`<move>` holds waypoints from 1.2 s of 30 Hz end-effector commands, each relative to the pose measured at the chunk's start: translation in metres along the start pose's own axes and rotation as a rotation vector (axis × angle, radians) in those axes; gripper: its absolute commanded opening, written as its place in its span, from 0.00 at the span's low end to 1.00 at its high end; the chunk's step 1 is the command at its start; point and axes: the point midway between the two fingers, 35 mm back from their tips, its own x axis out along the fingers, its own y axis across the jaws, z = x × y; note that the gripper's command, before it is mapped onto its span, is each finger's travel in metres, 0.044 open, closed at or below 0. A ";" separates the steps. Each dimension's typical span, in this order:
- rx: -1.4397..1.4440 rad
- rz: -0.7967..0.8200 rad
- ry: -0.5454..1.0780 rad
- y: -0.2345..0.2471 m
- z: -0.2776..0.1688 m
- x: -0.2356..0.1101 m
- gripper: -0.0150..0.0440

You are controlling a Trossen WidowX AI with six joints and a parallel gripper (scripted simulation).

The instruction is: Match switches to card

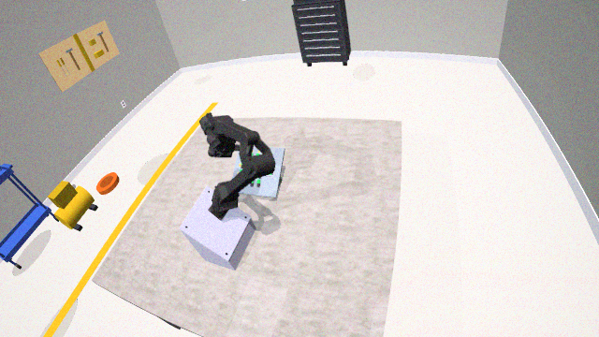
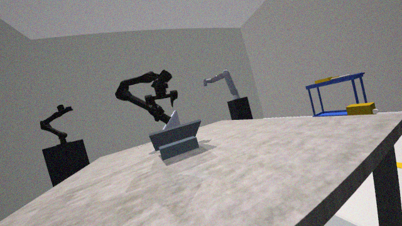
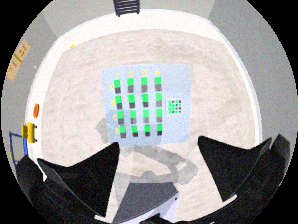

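Note:
A light blue switch panel (image 3: pixel 182 83) (image 1: pixel 279 159) (image 2: pixel 176 135) lies on the table in front of the arm. In the wrist view its grid of green and dark grey rocker switches (image 3: pixel 137 107) shows in several columns and rows. I cannot tell at this size which halves are raised. The small card (image 3: pixel 174 107) sits just right of the grid, with mostly green squares. My gripper (image 3: pixel 160 144) (image 2: pixel 161 100) is open and empty. It hangs high above the panel's near side and touches nothing. In the top view the arm hides most of the switches (image 1: pixel 256 180).
The arm stands on a lilac base box (image 1: pixel 215 234) on a grey-white table (image 1: pixel 328 211) (image 2: pixel 251 163). Off the table are a black cabinet (image 1: pixel 323 30), a blue cart (image 2: pixel 336 94), an orange ring (image 1: pixel 108 183) and other robot arms (image 2: pixel 56 125) (image 2: pixel 226 81).

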 end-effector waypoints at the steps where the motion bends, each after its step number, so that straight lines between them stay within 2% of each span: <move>1: 0.000 0.002 0.001 0.001 0.001 0.002 0.89; 3: 0.001 0.013 0.007 0.007 0.010 0.016 0.80; 9: 0.006 0.017 0.002 0.013 0.046 0.091 0.53; 15: 0.007 0.011 0.000 0.011 0.049 0.100 0.26; 21: 0.007 0.012 -0.001 0.012 0.049 0.102 0.25; 25: 0.007 0.010 -0.025 0.012 0.048 0.133 0.25; 36: 0.007 0.009 -0.028 0.011 0.048 0.145 0.25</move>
